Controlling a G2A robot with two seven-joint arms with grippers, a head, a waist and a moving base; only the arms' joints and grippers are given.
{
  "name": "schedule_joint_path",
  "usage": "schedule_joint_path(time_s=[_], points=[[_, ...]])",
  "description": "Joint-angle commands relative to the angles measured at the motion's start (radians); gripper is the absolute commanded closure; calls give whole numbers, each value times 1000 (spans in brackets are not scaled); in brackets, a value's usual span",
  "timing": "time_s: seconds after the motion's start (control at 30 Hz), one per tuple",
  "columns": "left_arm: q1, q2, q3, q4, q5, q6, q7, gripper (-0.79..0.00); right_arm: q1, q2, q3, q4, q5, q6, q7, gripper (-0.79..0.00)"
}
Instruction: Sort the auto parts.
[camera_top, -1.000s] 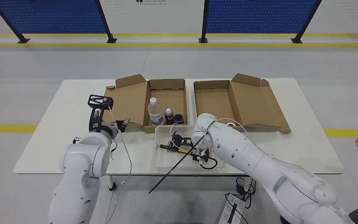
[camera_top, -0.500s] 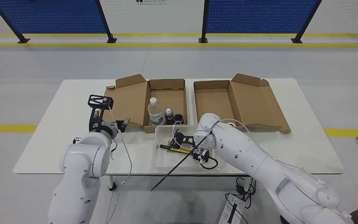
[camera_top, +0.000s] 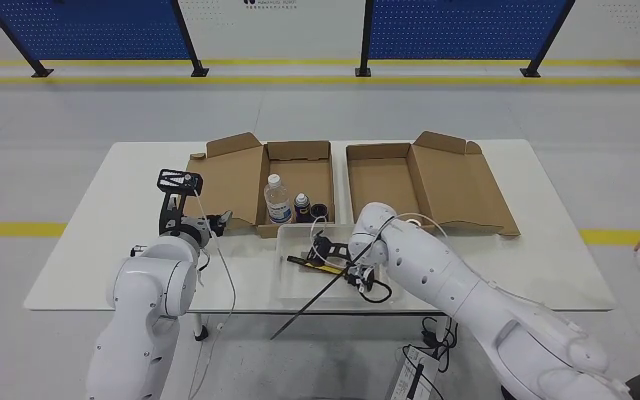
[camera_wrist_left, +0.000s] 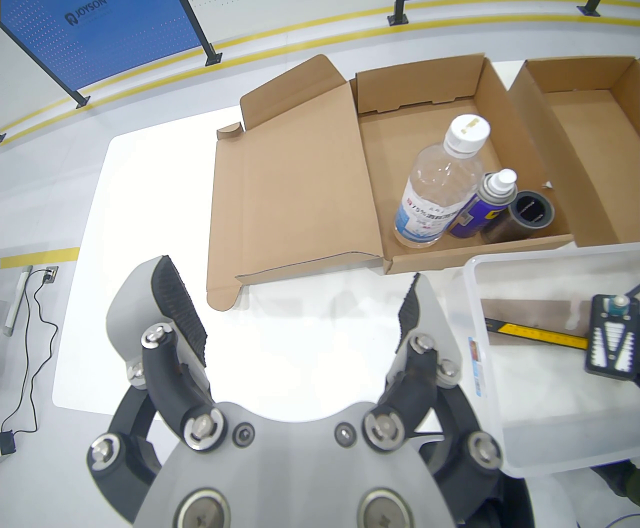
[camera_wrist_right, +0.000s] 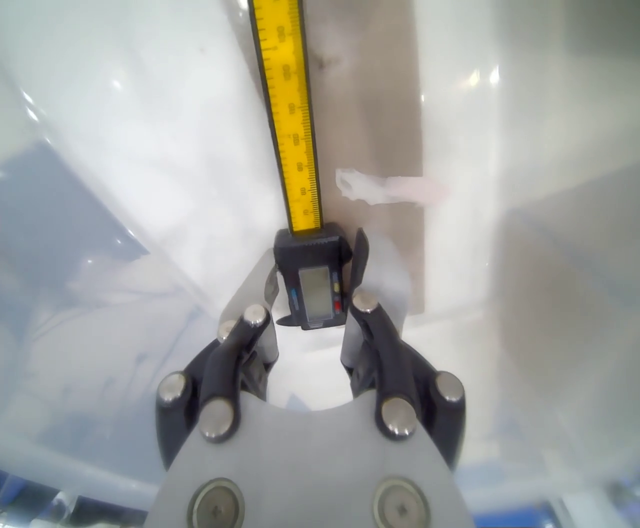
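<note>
One white tabletop (camera_top: 120, 220) carries it all: a left box (camera_top: 300, 152) and a right box (camera_top: 385, 185), both open cardboard, side by side toward the far edge, and a clear plastic bin (camera_top: 292, 285) just before them at the middle of the front edge. Toward the front-left corner, the left tool (camera_wrist_left: 290, 282) hangs spread wide and empty beside the left box's opened flap. Inside the bin, the right tool (camera_wrist_right: 315, 272) is clamped narrowly on the display head of a yellow-scaled caliper (camera_wrist_right: 292, 125), whose beam runs away over the bin floor. A bottle (camera_wrist_left: 440, 190), a spray can (camera_wrist_left: 480, 212) and a black cylinder (camera_wrist_left: 531, 216) line the left box's front wall.

The step in hand looks to be lifting the caliper out for sorting. Because it is held at one end, the long beam may droop or swing. A slow, straight rise until its far tip is above the bin's rim seems wise before any turn toward a box. The smooth plastic head could slip if jerked. Which box it belongs in is not evident.

Whether the caliper hangs free of the bin floor cannot be told. Its measuring end shows partly between the tool's fingers. A thin dark line (camera_top: 300, 315) running from the bin past the front edge is too slight to identify.
</note>
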Motion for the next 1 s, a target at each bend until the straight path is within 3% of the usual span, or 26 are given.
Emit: schedule_joint_path(time_s=[0.0, 0.03, 0.4, 0.97], points=[[0, 0, 0, 0, 0, 0, 0, -785, 1, -2, -1, 2, -1, -2, 0, -89], [0, 0, 0, 0, 0, 0, 0, -785, 1, -3, -1, 3, 0, -1, 0, 0], [0, 0, 0, 0, 0, 0, 0, -785, 4, -1, 28, -27, 12, 6, -10, 0], [0, 0, 0, 0, 0, 0, 0, -785, -66, 75, 159, -266, -35, 50, 75, 0]])
